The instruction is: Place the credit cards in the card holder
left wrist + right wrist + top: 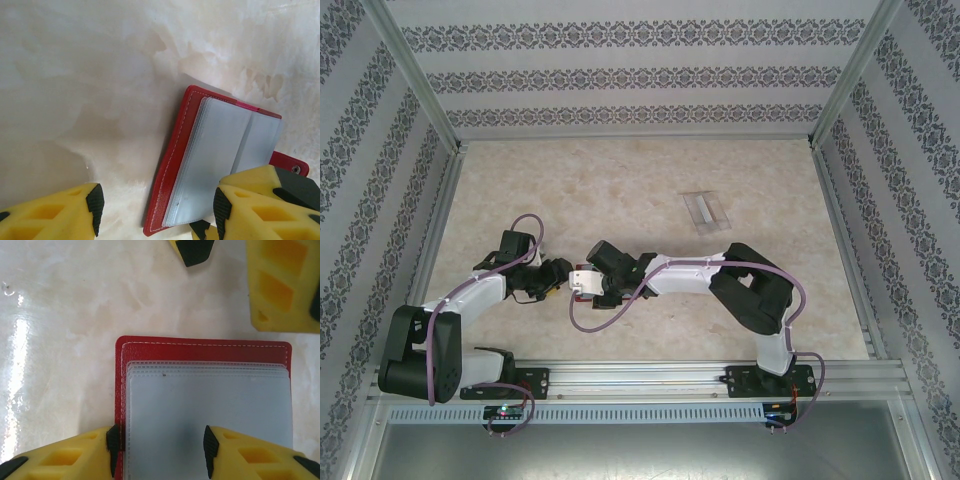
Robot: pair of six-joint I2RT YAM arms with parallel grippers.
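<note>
Near edge: both arms fold inward, and their grippers meet just ahead of the bases, left of centre on the table (570,180).

Card holder (200,352): lies open and flat on the table between the two grippers, red cover down, bluish-grey pocket leaves up. Seen from the right wrist, a stitched red side edge runs along the line of the fingers and the far edge runs across them.

Left gripper (157,207): jaws well apart, nothing clamped between them. One yellow finger hangs over bare table. The other sits over the holder's near corner by the snap tab; whether it presses there I cannot tell.

Right gripper (161,447): jaws about half apart, set over the pocket leaves. One pad is at the red side edge, the other on the pale sheet further in. It is not pinching a leaf or a card; whether it is just hovering or touching the holder I cannot tell.

Further out: credit cards (705,210) lie flat on the table, beyond and to the right of both grippers, well apart from the holder. They are translucent and the count is unclear. Their long edges seem to run mostly front to back, slightly slanted.

Judgement: the cards sit on the right arm's side, so that arm has the shorter reach. The left is better placed to steady the holder.
</note>
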